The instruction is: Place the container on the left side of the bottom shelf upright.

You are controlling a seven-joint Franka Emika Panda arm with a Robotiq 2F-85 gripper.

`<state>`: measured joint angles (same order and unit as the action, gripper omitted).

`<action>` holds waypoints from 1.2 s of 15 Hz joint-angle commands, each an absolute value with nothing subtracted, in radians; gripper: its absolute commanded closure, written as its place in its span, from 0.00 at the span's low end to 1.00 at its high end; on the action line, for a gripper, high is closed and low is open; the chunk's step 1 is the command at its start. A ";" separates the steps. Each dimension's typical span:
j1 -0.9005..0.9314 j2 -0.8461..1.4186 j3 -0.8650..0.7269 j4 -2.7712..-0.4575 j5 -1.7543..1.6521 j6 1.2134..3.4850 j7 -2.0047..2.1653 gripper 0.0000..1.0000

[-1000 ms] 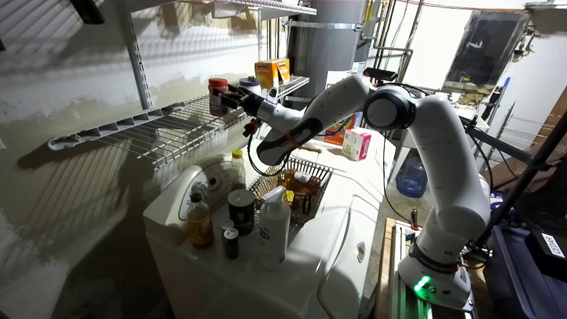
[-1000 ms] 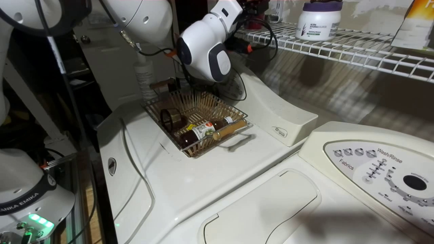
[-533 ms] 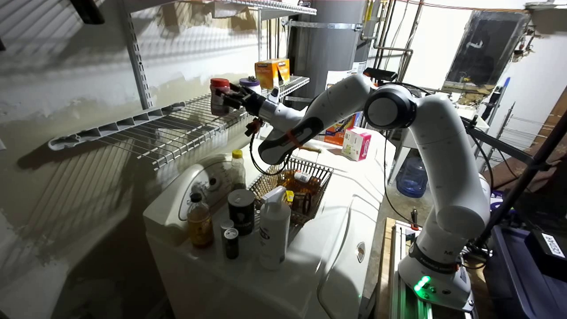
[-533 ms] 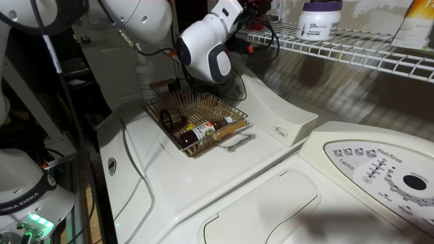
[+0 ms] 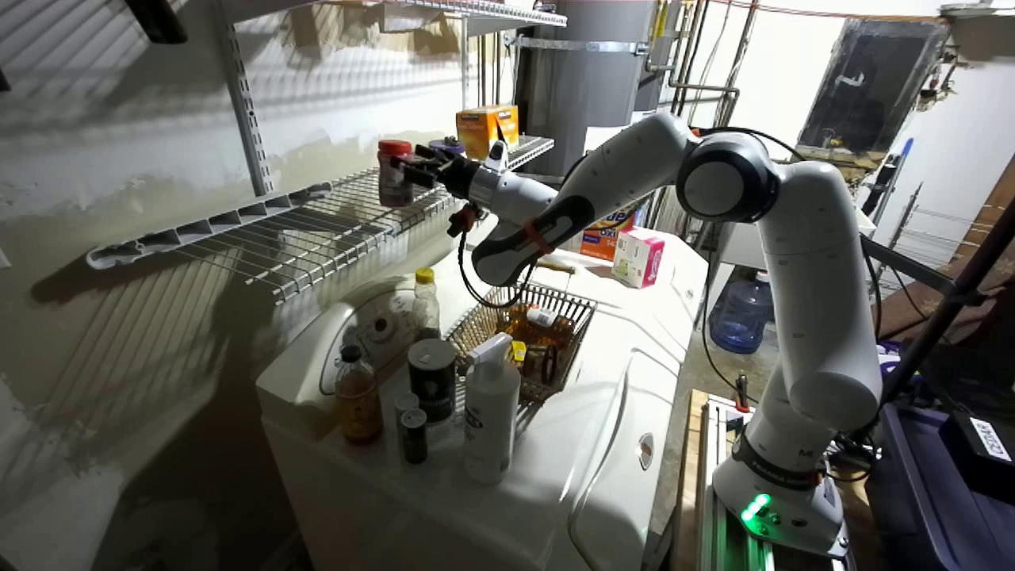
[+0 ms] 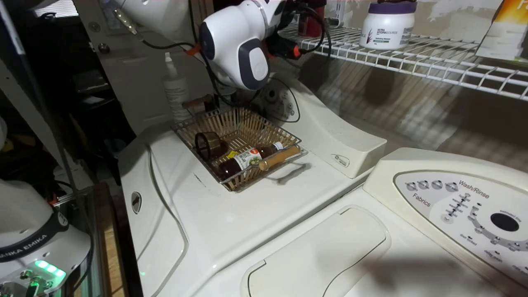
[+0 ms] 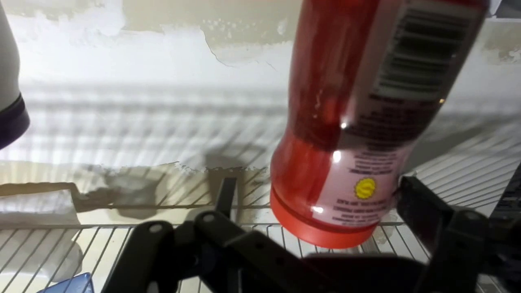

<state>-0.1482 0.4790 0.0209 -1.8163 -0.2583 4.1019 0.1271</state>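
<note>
In an exterior view, a white plastic jar with a purple lid (image 6: 387, 27), above and right of a slatted tan basket (image 6: 258, 123), is showing "ULTRA HYDRASOURCE". Right of the basket, a pale control panel (image 6: 466, 202) is carrying "Wash/Rinse" and "Fabrics"; left of it, the black band (image 6: 24, 245) of a white robot base (image 6: 76, 249) is displaying "ANKA EMIKA". In an exterior view, an orange cardboard box (image 5: 606, 239) beyond the basket is reading "OXI"; a white label (image 5: 990, 438) on a black box (image 5: 963, 456), far to its right, is spelling "CEDAR". A cylindrical red-capped pink jar (image 7: 350, 126) is bearing a barcode.
</note>
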 commanded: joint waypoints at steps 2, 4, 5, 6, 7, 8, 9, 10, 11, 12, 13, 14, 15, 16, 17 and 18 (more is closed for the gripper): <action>-0.077 0.362 -0.005 -1.940 -0.132 3.978 0.032 0.00; -0.041 0.331 -0.011 -1.971 -0.049 3.923 -0.022 0.00; -0.021 0.320 -0.014 -1.980 -0.002 3.898 -0.050 0.00; 0.000 0.310 -0.018 -1.984 0.045 3.876 -0.081 0.00; 0.020 0.302 -0.017 -1.986 0.097 3.858 -0.129 0.00; 0.039 0.297 -0.020 -1.984 0.136 3.847 -0.162 0.00; 0.058 0.291 -0.022 -1.983 0.178 3.831 -0.201 0.00; 0.078 0.285 -0.025 -1.980 0.217 3.814 -0.242 0.00; 0.099 0.281 -0.028 -1.978 0.261 3.801 -0.285 0.00; 0.119 0.277 -0.032 -1.976 0.304 3.786 -0.324 0.00; 0.139 0.273 -0.037 -1.975 0.351 3.770 -0.364 0.00; 0.159 0.268 -0.043 -1.973 0.400 3.751 -0.406 0.00; 0.174 0.262 -0.051 -1.976 0.444 3.739 -0.449 0.00; 0.206 0.260 -0.072 -1.978 0.527 3.746 -0.524 0.00; 0.227 0.264 -0.084 -1.970 0.588 3.758 -0.577 0.00; 0.245 0.265 -0.092 -1.971 0.636 3.781 -0.625 0.00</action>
<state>0.1793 0.2962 -0.0514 -1.9461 0.4876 3.7729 -0.4820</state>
